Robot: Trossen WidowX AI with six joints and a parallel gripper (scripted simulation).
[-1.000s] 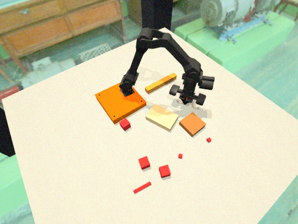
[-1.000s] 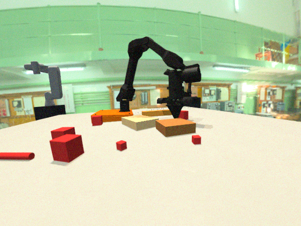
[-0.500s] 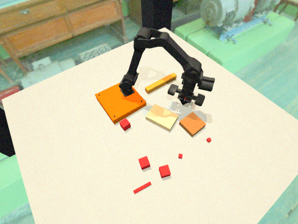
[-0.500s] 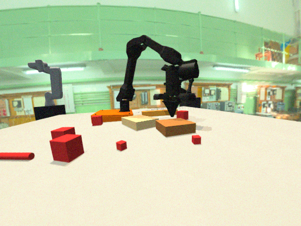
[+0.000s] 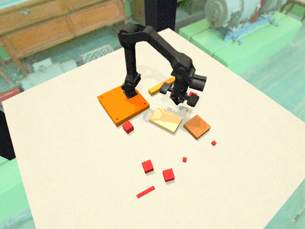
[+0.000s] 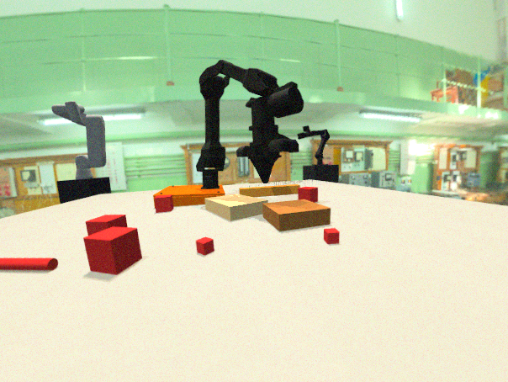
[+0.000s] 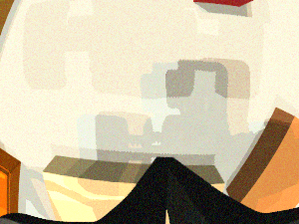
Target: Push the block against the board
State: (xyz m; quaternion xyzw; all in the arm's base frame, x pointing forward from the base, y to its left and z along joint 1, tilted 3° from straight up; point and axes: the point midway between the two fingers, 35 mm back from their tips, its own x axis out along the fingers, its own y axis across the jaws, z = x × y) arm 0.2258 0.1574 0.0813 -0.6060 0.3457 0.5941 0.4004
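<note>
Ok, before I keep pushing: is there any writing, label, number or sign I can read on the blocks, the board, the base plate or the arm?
None can be read.
Square block, pale block and board: plain faces, no marks.
Orange base plate: only dark corner dots, no text.
Arm and end effector: plain black, no label.
Background wall panels: too blurred to read.

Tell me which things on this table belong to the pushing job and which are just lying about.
For the job: brown-orange square block; pale tan rectangular board; black gripper, shut and empty.

Lying about: red cubes of several sizes; red rod; long yellow-orange bar, probably spare.
</note>
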